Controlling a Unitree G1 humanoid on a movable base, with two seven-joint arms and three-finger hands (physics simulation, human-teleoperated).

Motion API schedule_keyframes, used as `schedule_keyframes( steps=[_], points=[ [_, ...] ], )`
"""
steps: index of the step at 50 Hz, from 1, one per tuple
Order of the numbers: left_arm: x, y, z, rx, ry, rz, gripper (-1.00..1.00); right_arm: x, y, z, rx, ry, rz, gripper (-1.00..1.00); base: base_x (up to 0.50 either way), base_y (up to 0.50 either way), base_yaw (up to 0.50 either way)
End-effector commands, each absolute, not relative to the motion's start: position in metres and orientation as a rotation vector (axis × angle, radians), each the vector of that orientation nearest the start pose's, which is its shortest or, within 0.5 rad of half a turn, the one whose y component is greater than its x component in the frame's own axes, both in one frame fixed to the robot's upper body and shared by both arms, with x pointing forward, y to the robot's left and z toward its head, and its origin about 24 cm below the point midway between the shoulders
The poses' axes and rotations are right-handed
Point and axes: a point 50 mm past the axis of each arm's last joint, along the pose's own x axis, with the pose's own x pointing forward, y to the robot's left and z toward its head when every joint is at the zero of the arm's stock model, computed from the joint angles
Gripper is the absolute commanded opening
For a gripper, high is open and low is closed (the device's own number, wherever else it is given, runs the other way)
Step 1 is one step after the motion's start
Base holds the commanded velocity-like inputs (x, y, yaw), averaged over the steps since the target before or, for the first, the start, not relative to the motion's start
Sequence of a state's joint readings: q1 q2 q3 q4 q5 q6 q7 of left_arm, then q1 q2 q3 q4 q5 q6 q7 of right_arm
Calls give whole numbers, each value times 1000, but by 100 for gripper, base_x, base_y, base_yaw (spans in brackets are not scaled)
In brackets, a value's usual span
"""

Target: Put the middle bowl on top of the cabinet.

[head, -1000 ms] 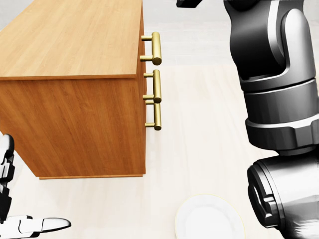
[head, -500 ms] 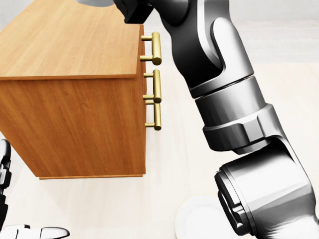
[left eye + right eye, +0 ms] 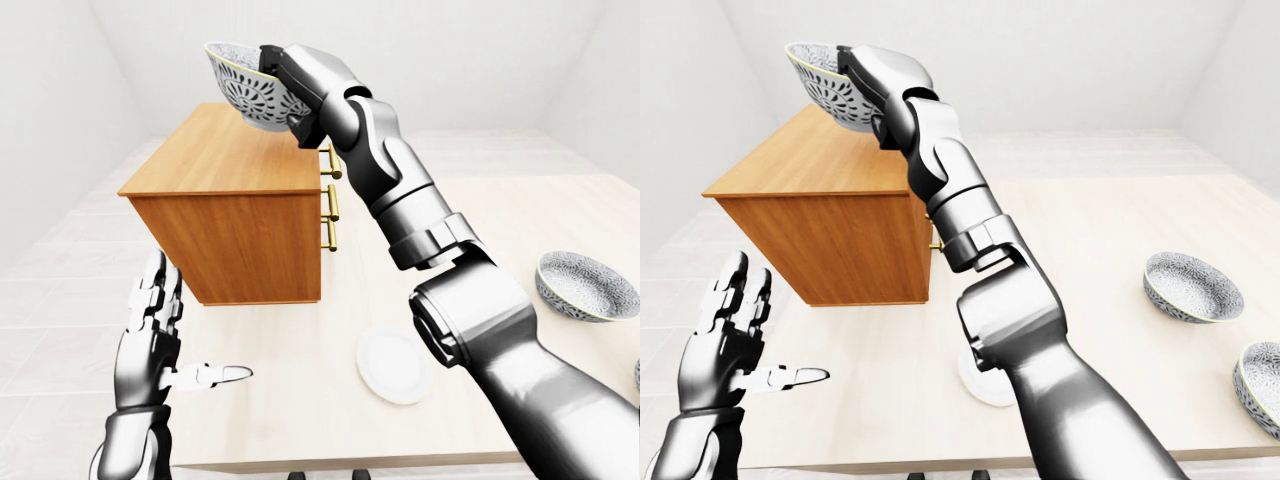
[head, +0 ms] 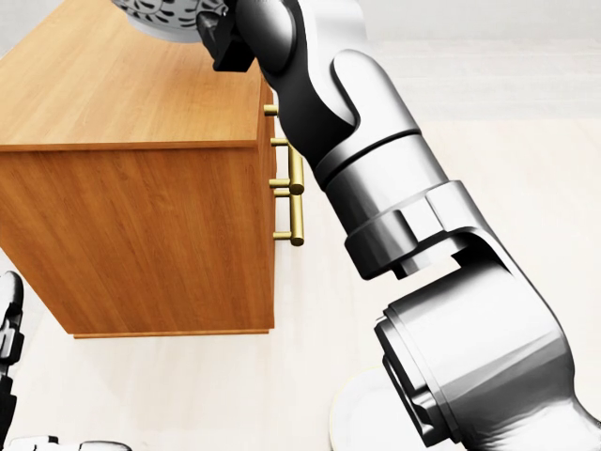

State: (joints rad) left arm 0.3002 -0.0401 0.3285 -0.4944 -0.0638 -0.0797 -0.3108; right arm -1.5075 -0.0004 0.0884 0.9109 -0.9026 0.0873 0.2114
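Note:
A patterned bowl (image 3: 247, 88) hangs tilted in the air above the wooden cabinet (image 3: 228, 170), its open side turned up and to the right. My right hand (image 3: 283, 85) is shut on its rim. The bowl does not touch the cabinet top. In the head view only the bowl's underside (image 4: 160, 17) shows at the top edge, over the cabinet top (image 4: 122, 85). My left hand (image 3: 160, 345) stands open at the lower left, fingers spread, with nothing in it.
Brass drawer handles (image 4: 293, 202) stick out of the cabinet's right face. A white plate (image 3: 394, 363) lies on the table below my right arm. Two more patterned bowls (image 3: 1192, 285) (image 3: 1260, 372) rest at the table's right side.
My right arm has swung left with the bowl, from right of the cabinet to above its top. The left hand has sunk slightly in the head view.

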Motion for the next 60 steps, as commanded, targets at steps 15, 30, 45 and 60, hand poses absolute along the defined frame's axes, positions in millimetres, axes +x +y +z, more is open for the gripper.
schedule_keyframes(
  steps=[15,30,45,60],
  points=[
    [176,217,100,105,-272,76,100,393,16,315,-1312,-496,214,-100,0,0,0],
    [177,222,92,84,-244,81,100,386,26,322,-1349,-528,228,-100,0,0,0],
    [175,221,92,78,-243,79,100,383,30,325,-1355,-542,232,-100,0,0,0],
    [178,221,88,72,-229,75,100,385,29,320,-1369,-531,228,-100,0,0,0]
  ],
)
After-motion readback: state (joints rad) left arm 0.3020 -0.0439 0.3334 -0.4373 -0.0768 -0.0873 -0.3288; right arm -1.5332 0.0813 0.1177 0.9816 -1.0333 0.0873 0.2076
